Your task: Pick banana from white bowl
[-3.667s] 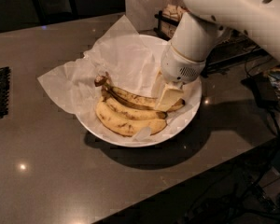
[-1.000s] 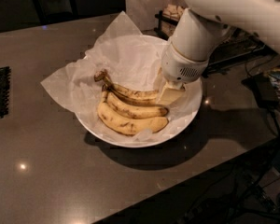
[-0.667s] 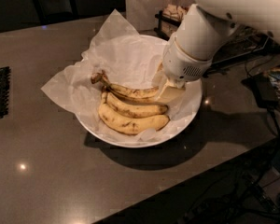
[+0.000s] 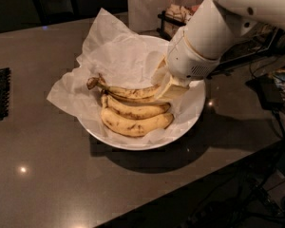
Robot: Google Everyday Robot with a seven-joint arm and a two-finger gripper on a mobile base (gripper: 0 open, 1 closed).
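Camera view: noted long, slim, brown-mottled yellow banana (image 4: 128,92) lying across middle of wide white ceramic bowl (image 4: 195,109), on crinkled white paper (image 4: 115,51). Found cream-coloured gripper (image 4: 170,87) low inside bowl's right half, at banana's tip. Gripper was closed.

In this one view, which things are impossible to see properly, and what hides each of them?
1. Camera view: the right end of the banana is covered by the end effector, which sits low over the right side of the white bowl.
2. Camera view: the bowl's far rim lies under the crinkled paper.
3. Camera view: the arm blocks most of the dark rack; its contents are unclear.
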